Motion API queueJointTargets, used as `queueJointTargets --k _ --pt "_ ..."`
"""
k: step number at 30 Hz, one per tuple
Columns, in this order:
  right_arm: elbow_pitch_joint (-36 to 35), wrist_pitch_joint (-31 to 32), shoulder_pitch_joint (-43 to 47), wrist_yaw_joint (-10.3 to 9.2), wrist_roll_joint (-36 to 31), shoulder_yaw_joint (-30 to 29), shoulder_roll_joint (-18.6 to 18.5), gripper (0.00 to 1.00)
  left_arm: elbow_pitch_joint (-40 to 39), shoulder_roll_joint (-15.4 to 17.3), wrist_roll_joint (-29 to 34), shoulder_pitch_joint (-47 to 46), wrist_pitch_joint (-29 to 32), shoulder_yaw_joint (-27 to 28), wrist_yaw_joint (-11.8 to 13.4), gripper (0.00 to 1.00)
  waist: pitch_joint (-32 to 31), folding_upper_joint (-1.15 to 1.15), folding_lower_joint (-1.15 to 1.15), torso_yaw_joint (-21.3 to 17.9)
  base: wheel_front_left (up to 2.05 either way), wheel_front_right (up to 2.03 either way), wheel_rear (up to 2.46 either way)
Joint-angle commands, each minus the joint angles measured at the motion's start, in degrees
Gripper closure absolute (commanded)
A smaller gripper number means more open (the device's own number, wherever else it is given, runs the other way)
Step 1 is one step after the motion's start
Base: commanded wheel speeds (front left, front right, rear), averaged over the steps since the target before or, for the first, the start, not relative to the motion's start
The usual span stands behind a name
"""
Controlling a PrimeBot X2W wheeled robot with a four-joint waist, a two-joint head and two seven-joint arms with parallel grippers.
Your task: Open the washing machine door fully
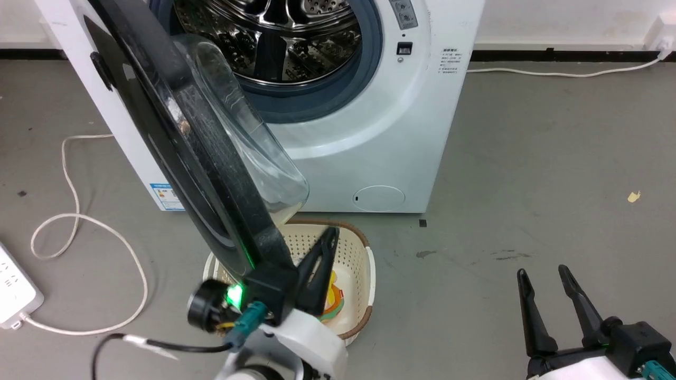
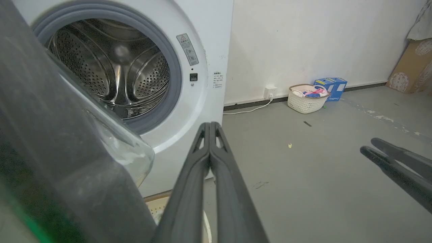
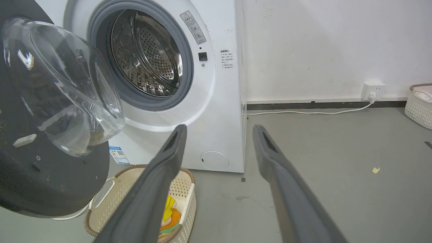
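The washing machine is a white front-loader with its steel drum exposed. The washing machine door, a glossy black rim around a bulging glass bowl, stands swung out toward me, nearly edge-on. My left gripper is shut on nothing, right beside the door's lower inner rim and above a basket; I cannot tell whether it touches the door. In the left wrist view the door looms left of the shut left gripper. My right gripper stands open at the lower right, well away from the door.
A cream laundry basket with a coloured item sits on the floor under the door. A power strip and looping white cable lie at the left. Another basket and blue box stand by the far wall.
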Motion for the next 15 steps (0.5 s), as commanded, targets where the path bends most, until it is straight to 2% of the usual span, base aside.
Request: queueJointTargets --k 1,9,15 --pt "0.24 -0.34 -0.95 0.06 0.47 0.06 0.27 0.00 1.04 -0.20 -0.28 0.68 0.07 0.00 0.24 1.00 0.09 0.00 0.00 0.08 0.00 0.00 0.00" --pt "1.31 -0.58 -0.90 0.06 1.04 0.13 0.27 0.00 9.95 0.42 -1.10 1.04 -2.64 1.75 1.70 1.00 0.01 0.00 0.00 1.47 0.00 0.00 0.00" --pt "1.80 -0.52 -0.50 0.06 1.24 0.22 0.27 0.00 13.41 0.57 -2.24 1.63 -4.64 2.57 2.02 1.00 -0.54 0.00 0.00 4.96 0.00 0.00 0.00"
